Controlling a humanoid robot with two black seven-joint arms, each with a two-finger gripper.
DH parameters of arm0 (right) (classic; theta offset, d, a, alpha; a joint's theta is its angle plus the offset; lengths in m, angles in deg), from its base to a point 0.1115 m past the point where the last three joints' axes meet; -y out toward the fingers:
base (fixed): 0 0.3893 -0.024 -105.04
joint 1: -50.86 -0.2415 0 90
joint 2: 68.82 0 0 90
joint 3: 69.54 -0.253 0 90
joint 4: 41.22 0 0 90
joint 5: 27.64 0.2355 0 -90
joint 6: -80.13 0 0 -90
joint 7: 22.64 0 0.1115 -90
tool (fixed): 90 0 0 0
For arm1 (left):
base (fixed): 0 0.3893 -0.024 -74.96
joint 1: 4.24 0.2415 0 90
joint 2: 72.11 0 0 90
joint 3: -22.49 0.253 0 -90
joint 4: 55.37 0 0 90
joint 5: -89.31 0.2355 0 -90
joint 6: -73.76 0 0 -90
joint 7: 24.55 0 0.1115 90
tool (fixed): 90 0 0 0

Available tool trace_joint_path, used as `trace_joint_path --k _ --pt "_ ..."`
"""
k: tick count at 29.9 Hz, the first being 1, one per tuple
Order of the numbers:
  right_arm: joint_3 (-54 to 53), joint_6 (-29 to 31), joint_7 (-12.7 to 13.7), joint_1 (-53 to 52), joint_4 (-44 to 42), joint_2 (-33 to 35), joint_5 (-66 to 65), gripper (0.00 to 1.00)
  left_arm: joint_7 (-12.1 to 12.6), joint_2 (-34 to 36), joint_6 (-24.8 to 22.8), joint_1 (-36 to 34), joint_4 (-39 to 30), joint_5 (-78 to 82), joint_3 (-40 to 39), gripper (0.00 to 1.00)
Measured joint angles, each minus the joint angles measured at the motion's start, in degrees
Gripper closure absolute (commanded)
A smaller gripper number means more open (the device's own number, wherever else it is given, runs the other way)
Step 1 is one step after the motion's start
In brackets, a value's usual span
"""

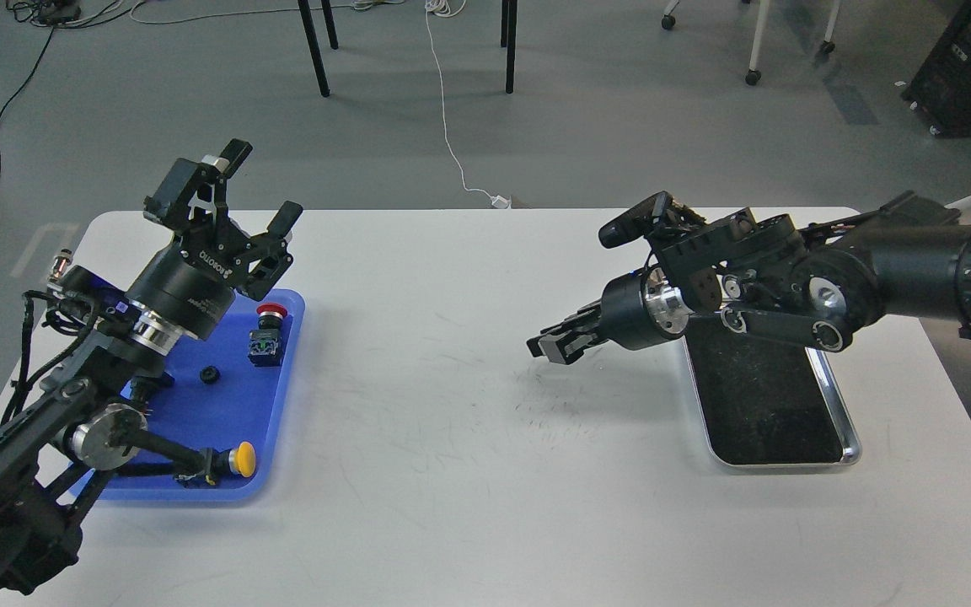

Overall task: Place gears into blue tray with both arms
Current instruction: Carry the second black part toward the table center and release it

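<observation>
Gear (210,374): tiny black toothed wheel on blue tray (233,421). Left claw (262,187) spread wide (empty); right claw (555,344) unclear.

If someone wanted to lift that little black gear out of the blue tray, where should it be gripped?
Probably from straight above, pinching opposite edges of the gear's toothed rim: it appears to lie flat on the tray, too low to grasp from the side.

Black jointed arms (72,396), silver rings, white-lettered pincer (254,190).

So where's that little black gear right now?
The gear lies in the blue tray on the table's left, just left of the red-capped switch.
</observation>
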Motion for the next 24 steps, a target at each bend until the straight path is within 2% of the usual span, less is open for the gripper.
trace_joint_path --k 7,24 --pt "2.9 -1.4 0.0 1.9 -0.5 -7.6 0.8 0.76 -0.1 0.2 0.0 1.2 0.0 0.0 -0.7 0.02" --pt "4.6 -2.7 0.0 4.0 -1.3 -8.4 0.8 0.68 -0.1 0.5 0.0 2.6 -0.8 0.0 -1.2 0.02"
